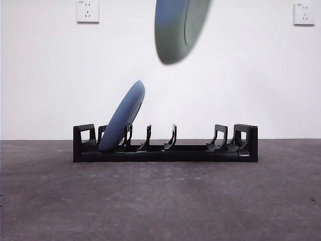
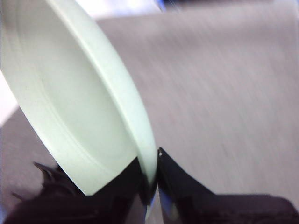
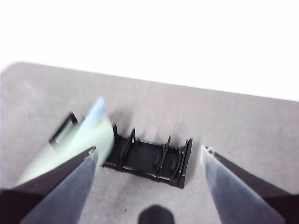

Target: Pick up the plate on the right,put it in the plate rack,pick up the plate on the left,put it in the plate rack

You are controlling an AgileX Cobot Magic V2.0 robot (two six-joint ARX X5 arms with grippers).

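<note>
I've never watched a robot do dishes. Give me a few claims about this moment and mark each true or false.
1. One plate already leans in the plate rack. True.
2. The left gripper is empty. False: it is shut on the rim of the second plate.
3. That second plate rests on the table. False: it hangs in the air above the rack.
4. The right gripper is open and holds nothing. True.
5. Every slot of the rack is filled. False: most slots stand free.
</note>
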